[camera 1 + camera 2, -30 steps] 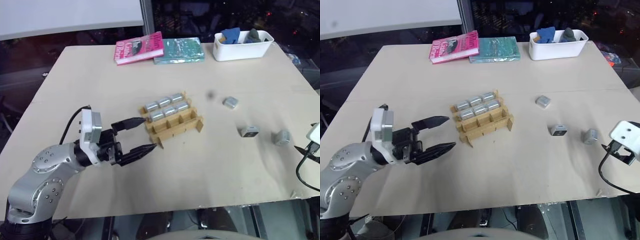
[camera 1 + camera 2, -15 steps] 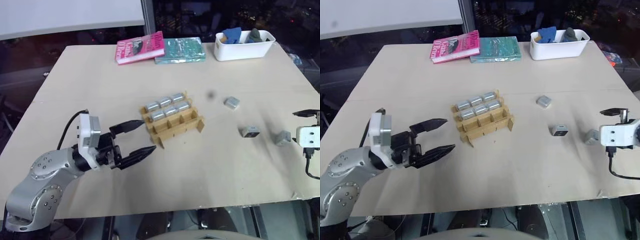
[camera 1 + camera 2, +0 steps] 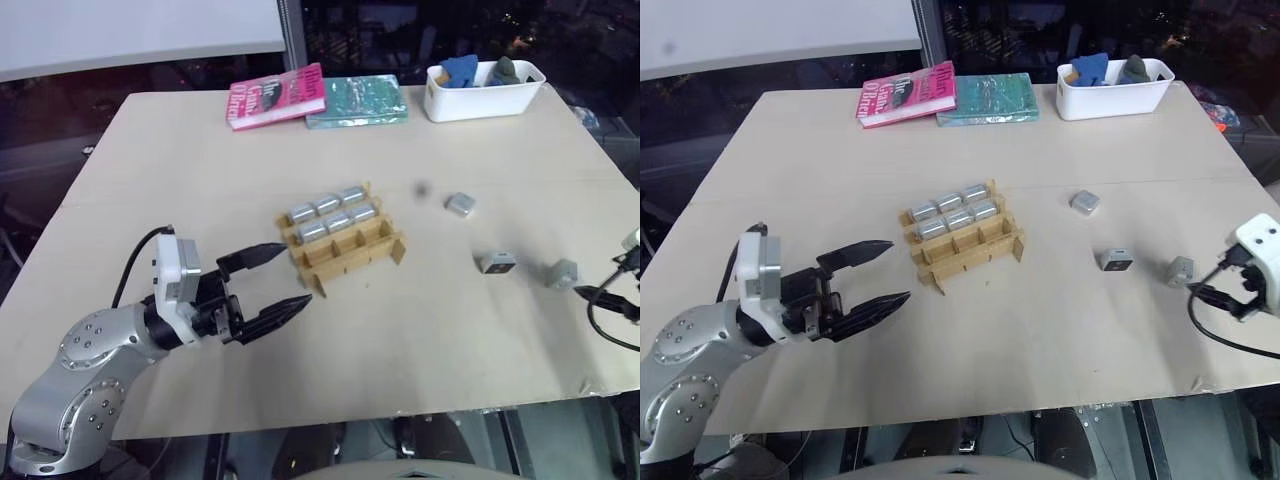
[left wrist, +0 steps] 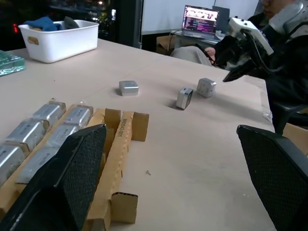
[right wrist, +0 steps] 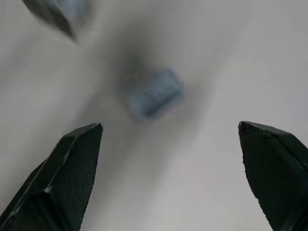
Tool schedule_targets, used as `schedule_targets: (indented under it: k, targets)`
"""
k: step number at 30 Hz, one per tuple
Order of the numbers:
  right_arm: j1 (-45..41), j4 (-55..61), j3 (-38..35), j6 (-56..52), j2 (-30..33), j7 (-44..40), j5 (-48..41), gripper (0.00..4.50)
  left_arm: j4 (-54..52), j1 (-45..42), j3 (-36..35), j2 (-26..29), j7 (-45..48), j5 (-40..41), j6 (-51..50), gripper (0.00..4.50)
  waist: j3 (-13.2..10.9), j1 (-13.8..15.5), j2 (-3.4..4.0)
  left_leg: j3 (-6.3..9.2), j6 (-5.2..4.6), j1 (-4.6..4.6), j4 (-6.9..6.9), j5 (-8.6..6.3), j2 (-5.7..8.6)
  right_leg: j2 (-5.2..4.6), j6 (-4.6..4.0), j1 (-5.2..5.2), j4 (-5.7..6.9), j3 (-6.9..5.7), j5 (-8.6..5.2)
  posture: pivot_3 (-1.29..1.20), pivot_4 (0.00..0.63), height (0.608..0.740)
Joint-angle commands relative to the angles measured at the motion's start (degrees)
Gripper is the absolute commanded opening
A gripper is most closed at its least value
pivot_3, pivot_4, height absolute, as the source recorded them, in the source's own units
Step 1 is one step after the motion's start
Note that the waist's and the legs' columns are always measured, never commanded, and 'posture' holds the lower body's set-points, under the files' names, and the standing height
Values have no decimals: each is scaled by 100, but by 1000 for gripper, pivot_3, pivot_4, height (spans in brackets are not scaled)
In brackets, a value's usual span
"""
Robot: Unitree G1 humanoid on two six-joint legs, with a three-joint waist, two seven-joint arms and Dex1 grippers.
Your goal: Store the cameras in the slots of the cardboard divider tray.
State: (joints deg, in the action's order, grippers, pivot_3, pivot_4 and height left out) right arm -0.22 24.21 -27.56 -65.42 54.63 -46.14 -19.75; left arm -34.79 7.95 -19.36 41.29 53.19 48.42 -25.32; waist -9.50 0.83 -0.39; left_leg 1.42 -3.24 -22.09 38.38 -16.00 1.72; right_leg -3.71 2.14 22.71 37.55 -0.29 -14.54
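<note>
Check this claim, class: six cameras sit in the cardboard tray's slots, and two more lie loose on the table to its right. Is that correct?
Not quite. The cardboard divider tray does hold six cameras, but the left eye view shows three loose cameras on the table, not two: one farther back, one nearer, and one by the right gripper.

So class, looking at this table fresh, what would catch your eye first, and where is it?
Mid-table, the cardboard divider tray stands out, its two far rows filled with silver cameras. Three loose cameras lie scattered to its right. The left gripper hovers open just left of the tray, and the right gripper, also open, sits at the table's right edge near the loose cameras.
</note>
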Motion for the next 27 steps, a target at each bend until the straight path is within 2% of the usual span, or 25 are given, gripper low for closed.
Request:
schedule_targets:
  k: [1,6,13,18,27]
  targets:
    - [-248,715,-184,-1337,-406,745,-97,4483,-117,-64,9,0,-18,23,68,4500,-1,13,2,0,0,-1,1,0,2,-1,0,1,0,0,0,0,150,740]
    - [-796,561,-267,-2017,-972,1726,304,4483,-38,-177,24,34,1,44,29,4500,-1,24,1,2,-1,-16,3,-1,14,-15,1,8,-8,-5,1,0,150,740]
    - [-1351,432,-446,-2422,-1679,2453,541,4483,-129,-134,-15,27,-35,96,-49,4500,0,-7,4,1,23,-42,0,14,13,-7,2,40,0,-6,1,0,150,740]
    - [-1487,429,-419,-2466,-1945,2633,523,4483,-196,-57,-68,39,-76,128,-71,4500,0,-10,4,-3,23,-62,2,15,14,-6,3,60,8,-4,2,0,150,740]
    - [-1610,247,-378,-2333,-2041,2796,516,4483,-265,0,-122,59,-166,170,-111,4500,0,-12,4,-4,23,-62,2,15,15,-2,3,61,10,-4,2,0,150,740]
